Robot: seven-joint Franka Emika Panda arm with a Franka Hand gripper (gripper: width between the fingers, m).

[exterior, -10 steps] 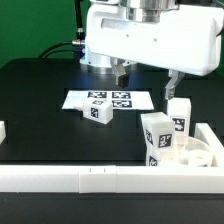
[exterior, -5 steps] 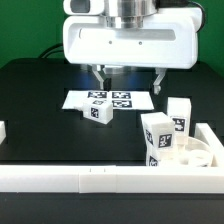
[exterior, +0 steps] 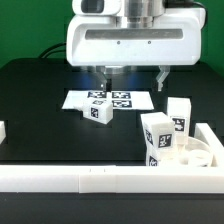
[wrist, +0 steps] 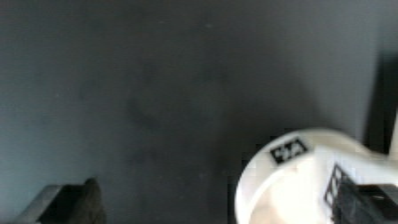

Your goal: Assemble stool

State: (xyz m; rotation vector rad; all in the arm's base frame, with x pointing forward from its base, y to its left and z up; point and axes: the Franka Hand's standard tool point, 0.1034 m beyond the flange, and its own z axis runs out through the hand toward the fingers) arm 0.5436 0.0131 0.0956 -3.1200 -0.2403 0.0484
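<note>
Status of my gripper (exterior: 131,80): it hangs pointing straight down, and the broad white housing squarely faces the exterior view. The jaws are spread most of the way. Both fingers (exterior: 101,76) are grey, slim and bent inward, one under each end of the housing, with their tips level. My wrist (exterior: 132,8) stands upright over the middle of the housing. In the wrist view the fingertips (wrist: 71,203) show only as dark, blurred shapes, well apart.

White stool legs (exterior: 178,118), black-and-white tags (exterior: 99,113), black table (exterior: 40,112)
</note>
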